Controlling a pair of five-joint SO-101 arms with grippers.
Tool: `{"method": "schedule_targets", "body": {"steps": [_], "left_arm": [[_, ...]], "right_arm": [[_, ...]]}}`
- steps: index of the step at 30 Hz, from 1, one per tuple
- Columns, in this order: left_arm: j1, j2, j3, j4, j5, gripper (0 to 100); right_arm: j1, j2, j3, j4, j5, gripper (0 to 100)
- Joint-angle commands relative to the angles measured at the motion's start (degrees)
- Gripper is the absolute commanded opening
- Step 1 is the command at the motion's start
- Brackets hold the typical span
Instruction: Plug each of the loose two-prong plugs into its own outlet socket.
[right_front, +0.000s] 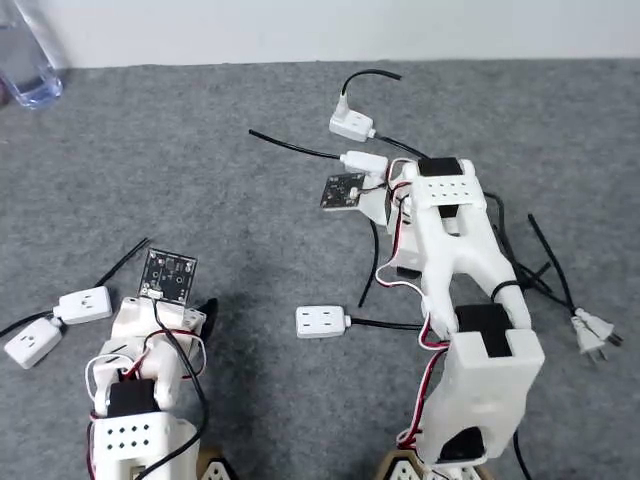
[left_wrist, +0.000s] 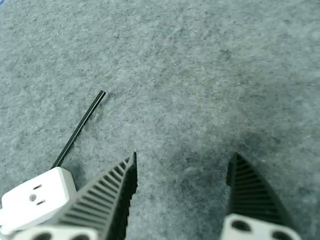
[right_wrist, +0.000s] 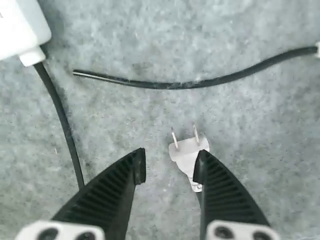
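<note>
Since the right gripper (right_wrist: 170, 159) straddles the two-prong plug (right_wrist: 187, 147) half-open, gripping nothing yet, we'd centre, pinch its body, then aim prongs at the outlet socket (right_front: 350, 125) at 11 o'clock; left gripper (left_wrist: 183, 165) wide, empty.

The table (right_front: 200, 150) has a grey carpet-like cover all over. Sitting on it are the left pair of sockets (right_front: 83, 305), white and just beside each other at the near left. The middle socket (right_front: 322, 321) has its black cord (right_front: 385, 323) running off to the right, and there's a far socket (right_front: 352, 124) at the back. A small plug (right_wrist: 187, 147) is plugged into that one, by a loose cord end (right_wrist: 175, 84). The right-side plug (right_front: 592, 332) lies near black cords. A clear bottle (right_front: 25, 60) sits in the far left corner.
</note>
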Motion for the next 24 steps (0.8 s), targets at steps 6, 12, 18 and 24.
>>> {"method": "schedule_targets", "body": {"steps": [6,12,18,24], "left_arm": [[0.53,-0.70,-0.13,-1.32,-0.53,28],[0.53,-0.70,-0.13,-1.32,-0.53,28],[0.53,-0.70,-0.13,-1.32,-0.53,28],[0.53,-0.70,-0.13,-1.32,-0.53,28]], "right_arm": [[5.67,-1.27,-0.79,0.13,13.54,22.7],[9.10,-0.40,-0.44,-4.00,21.71,22.7],[9.01,4.09,-0.88,-5.23,28.84,22.7],[9.01,8.22,-0.88,-11.38,28.75,22.7]]}}
